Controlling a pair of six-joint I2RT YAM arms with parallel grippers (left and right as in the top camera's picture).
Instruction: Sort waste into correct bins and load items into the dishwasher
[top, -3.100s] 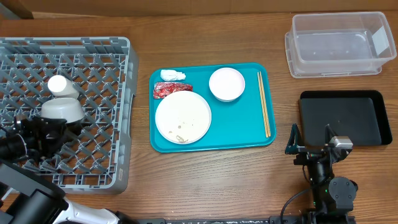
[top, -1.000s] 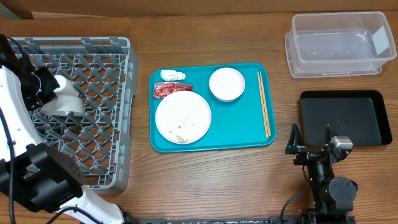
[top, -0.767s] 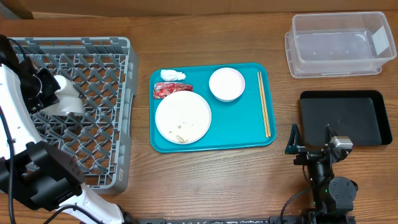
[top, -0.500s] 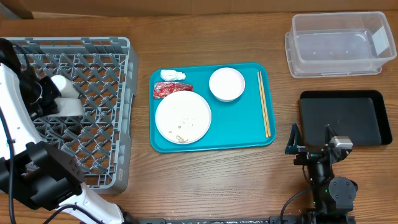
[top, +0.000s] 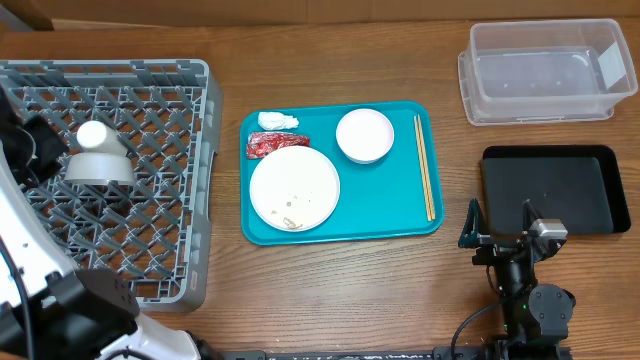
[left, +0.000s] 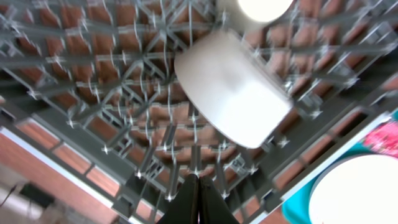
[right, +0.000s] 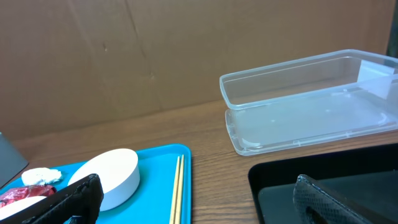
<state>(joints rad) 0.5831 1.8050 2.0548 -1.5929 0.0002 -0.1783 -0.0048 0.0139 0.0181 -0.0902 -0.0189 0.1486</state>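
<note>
Left gripper (left: 198, 183) is seen pinched fully shut, with nothing held, above the lattice of the dish rack (top: 198, 200). White bowl (top: 97, 168) is seated in the rack, apparently upside down, and the white cup (top: 93, 134) is set right against it. Right gripper (top: 499, 222) is spread wide and empty, parked just beside the black tray (top: 555, 185). Clear tub (top: 545, 70) is placed beyond that. The rest is carried on the teal tray (top: 390, 205): plate (top: 294, 188) with rice scraps (top: 290, 220), white bowl (top: 365, 135), chopsticks (top: 425, 165), tissue (top: 277, 120), red wrapper (top: 275, 143).
</note>
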